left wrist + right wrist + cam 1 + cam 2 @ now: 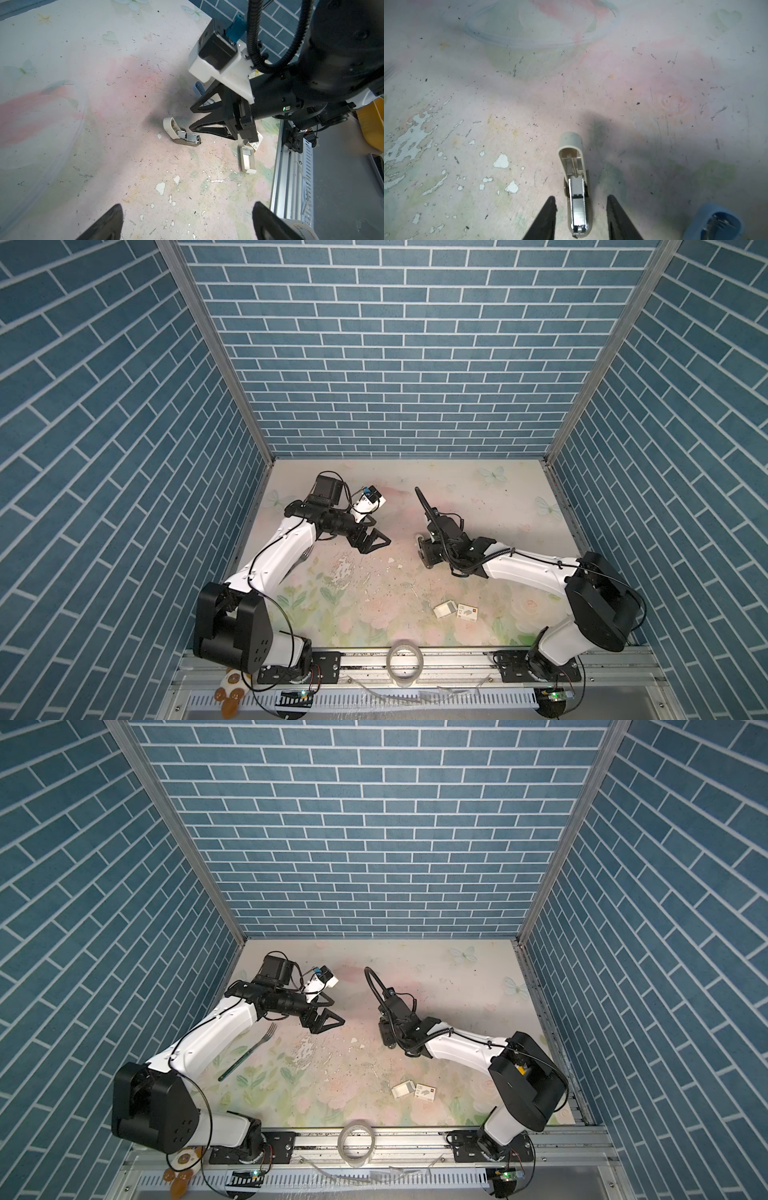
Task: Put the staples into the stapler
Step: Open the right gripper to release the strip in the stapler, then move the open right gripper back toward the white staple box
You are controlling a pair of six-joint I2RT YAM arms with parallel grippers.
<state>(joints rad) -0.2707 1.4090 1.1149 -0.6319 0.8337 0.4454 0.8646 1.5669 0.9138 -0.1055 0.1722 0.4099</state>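
A beige stapler (572, 158) lies on the table with its lid swung up, showing a shiny metal channel (578, 207). My right gripper (581, 197) points down over its front end, open, with a gap between each finger and the stapler. In the left wrist view the stapler (180, 136) sits just under the right gripper (191, 118). The staples are a printed white box (466, 612) and its white tray (444, 609), lying near the front edge in both top views. My left gripper (188, 204) hovers wide open over bare table, left of centre (376, 541).
A blue stapler-like object (714, 224) stands close beside the right gripper. A fork (249, 1052) lies under the left arm. A clear tape roll (405, 659) rests on the front rail. Blue brick walls enclose the table on three sides.
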